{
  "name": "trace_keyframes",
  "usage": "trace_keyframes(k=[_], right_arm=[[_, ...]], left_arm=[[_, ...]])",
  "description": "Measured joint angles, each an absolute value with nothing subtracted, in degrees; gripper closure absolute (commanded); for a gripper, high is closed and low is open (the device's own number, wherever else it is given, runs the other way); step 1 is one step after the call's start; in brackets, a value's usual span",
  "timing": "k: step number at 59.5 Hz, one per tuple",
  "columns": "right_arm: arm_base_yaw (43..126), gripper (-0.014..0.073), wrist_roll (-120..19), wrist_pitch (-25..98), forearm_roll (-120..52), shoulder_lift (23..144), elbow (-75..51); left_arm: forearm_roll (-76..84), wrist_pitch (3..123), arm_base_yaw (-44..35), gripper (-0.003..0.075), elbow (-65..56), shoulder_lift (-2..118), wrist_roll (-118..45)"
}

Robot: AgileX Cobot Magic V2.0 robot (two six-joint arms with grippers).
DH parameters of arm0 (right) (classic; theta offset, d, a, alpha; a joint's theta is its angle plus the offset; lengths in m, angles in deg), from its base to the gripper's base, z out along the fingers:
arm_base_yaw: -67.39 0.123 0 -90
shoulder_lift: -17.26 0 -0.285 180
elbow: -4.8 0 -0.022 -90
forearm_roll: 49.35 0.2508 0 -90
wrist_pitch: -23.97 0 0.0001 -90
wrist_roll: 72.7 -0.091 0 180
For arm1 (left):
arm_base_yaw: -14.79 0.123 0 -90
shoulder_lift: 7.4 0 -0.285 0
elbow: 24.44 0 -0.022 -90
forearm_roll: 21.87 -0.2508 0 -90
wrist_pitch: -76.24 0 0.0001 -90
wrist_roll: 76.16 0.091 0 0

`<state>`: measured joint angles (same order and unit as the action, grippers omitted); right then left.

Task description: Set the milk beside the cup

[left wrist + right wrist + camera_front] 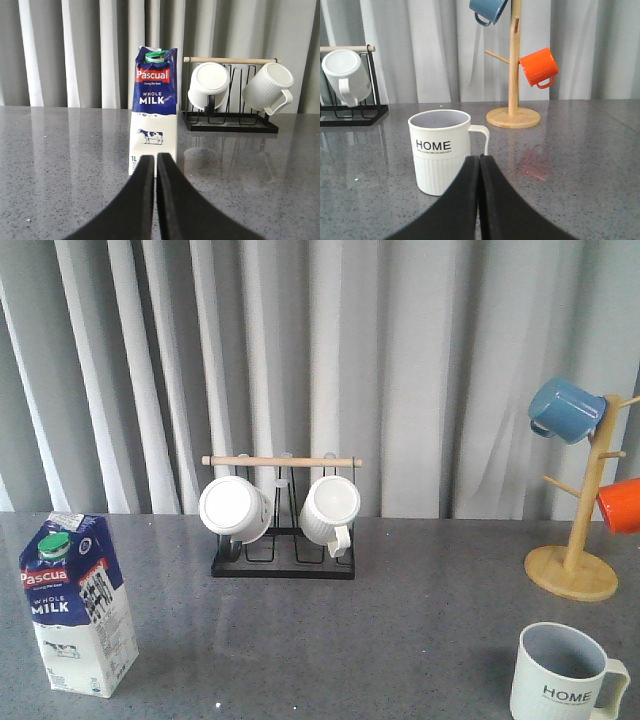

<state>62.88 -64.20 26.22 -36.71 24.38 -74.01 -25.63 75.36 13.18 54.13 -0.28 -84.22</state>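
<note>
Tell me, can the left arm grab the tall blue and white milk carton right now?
Probably yes. The tall blue-and-white milk carton stands upright straight ahead of the left end effector, nothing between them, but its fingers are shut and must open first.

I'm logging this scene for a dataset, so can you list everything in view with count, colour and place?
milk carton: 1, blue and white with green cap, upright at front left of the table.
HOME mug: 1, pale grey-white, greyish-blue inside, upright at front right.
white mugs: 2, white, hung on their sides in the rack, the second beside the first.
mug rack: 1, black wire with a wooden bar, middle back.
mug tree: 1, light wood, right back.
blue mug: 1, hung high on the tree.
orange mug: 1, hung lower, at the right edge.
table: 1, dark grey speckled.
curtain: pale grey, behind.
left claw: black, shut, facing the carton.
right claw: black, shut, facing the HOME mug.
</note>
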Motion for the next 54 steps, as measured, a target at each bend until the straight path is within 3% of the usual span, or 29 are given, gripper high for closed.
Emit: trace_keyframes(k=[22, 40, 54], right_arm=[[62.88, 0.0598, -64.24, 25.74, -26.64, 24.38, -74.01], [62.88, 0.0598, -64.24, 23.97, -15.65, 24.38, -74.01], [62.88, 0.0536, -63.01, 25.87, -14.87, 24.38, -72.96]], left_arm=[[-25.63, 75.91, 13.18, 0.0726, 54.13, -0.28, -84.34], [-21.87, 77.27, 13.18, 0.0722, 54.13, -0.28, -93.88], [-21.38, 82.46, 13.18, 0.0642, 54.13, -0.28, -102.73]])
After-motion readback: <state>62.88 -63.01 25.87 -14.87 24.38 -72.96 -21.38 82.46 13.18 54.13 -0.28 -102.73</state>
